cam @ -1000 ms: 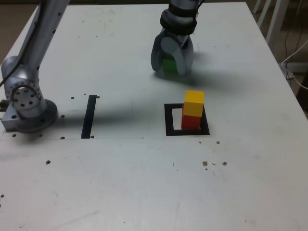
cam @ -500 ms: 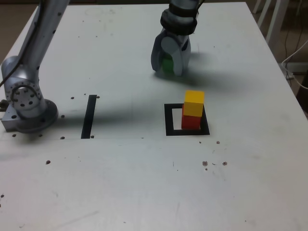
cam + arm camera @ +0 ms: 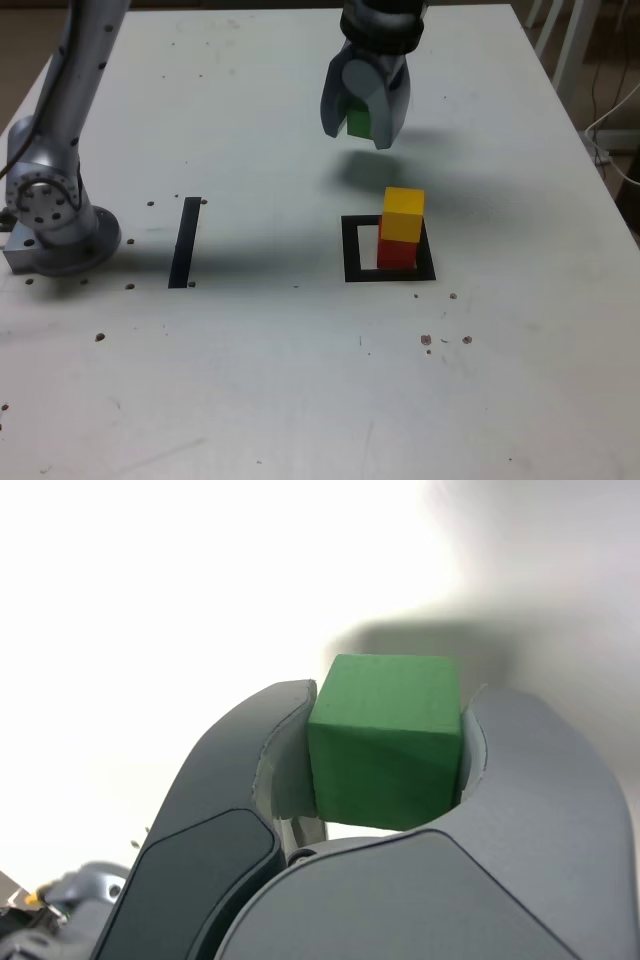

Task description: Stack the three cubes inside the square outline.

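Note:
My gripper (image 3: 364,122) hangs above the table at the back, shut on the green cube (image 3: 358,121), which shows between its grey jaws. The wrist view has the same green cube (image 3: 386,738) clamped on both sides, with my gripper (image 3: 388,742) around it and its shadow on the table behind. In front of it and slightly toward the exterior view's right, the yellow cube (image 3: 403,214) sits on the red cube (image 3: 396,254). That stack stands inside the square outline (image 3: 352,250), close to its right side.
A straight black strip (image 3: 185,241) lies on the white table (image 3: 300,380) at the exterior view's left, next to the arm's grey base (image 3: 55,215). Small dark specks dot the tabletop. The table's right edge borders white chair legs (image 3: 565,40) and cables.
The jaws were already closed on the green cube while it rested on the table. The gripper then rose, lifting the cube off the surface.

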